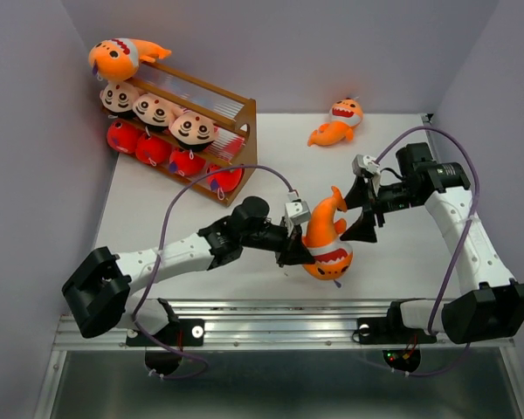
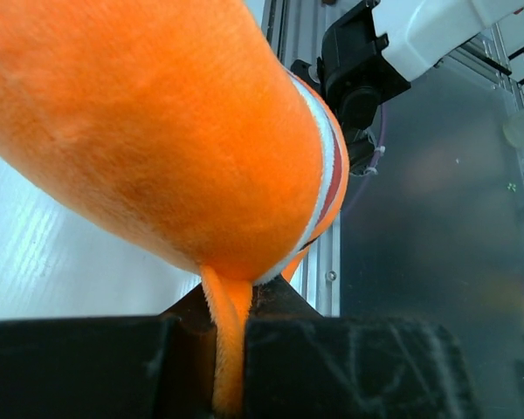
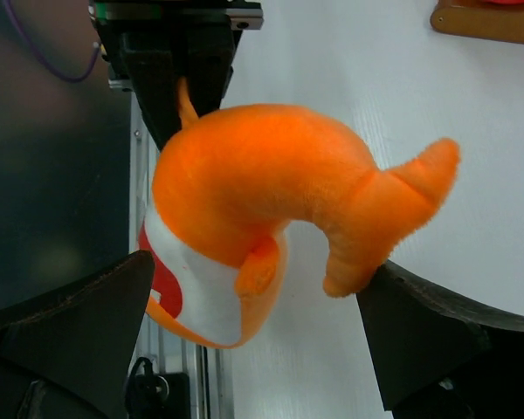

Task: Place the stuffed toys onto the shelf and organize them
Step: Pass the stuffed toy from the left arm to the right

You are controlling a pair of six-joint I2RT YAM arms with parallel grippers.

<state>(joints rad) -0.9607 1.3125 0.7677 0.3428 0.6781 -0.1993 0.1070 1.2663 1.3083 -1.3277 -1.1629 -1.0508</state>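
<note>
Orange shark (image 2: 157, 131) cropped by left-wrist view's edges

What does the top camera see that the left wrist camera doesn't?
Only the top view: the shelf with toys on it, a loose shark lying on the table, and the open right gripper. Only the left wrist view: a thin orange fin pinched between black fingers. Both: the held shark in the left gripper.
</note>
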